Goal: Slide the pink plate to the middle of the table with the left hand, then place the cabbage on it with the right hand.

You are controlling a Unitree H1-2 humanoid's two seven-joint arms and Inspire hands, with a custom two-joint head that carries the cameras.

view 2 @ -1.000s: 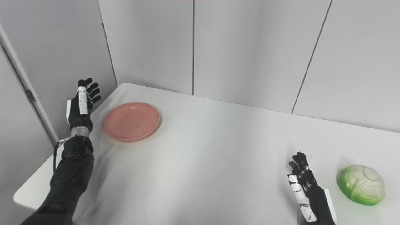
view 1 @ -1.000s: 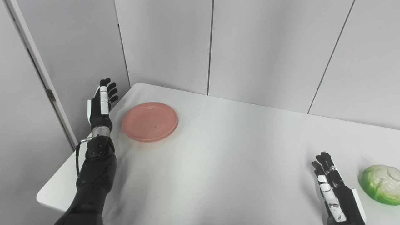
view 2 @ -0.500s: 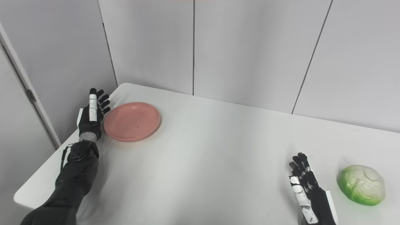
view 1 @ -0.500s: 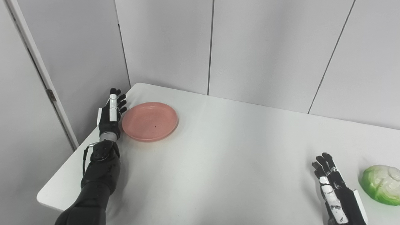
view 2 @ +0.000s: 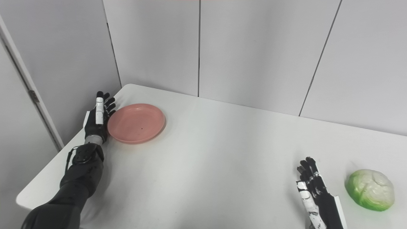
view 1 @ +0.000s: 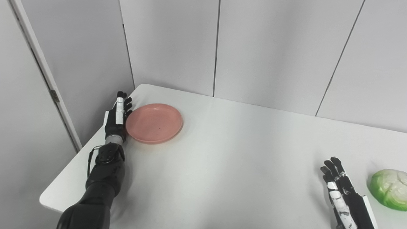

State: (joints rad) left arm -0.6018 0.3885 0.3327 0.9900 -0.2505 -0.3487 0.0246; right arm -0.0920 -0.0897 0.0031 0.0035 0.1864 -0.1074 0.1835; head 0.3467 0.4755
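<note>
A: Left hand (view 1: 116, 119)? Plate (view 1: 154, 122)?
B: Open, flat, holding nothing, at the plate's left rim; plate lies just right of it.
A: Right hand (view 2: 314, 197)?
B: Open, empty; cabbage (view 2: 370, 190) just to its right.

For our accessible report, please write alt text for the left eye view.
The left hand, open and edge-on, stands against the left rim of a pink plate near the far left corner of a white table. At the lower right, the open right hand rests beside a green cabbage.
</note>
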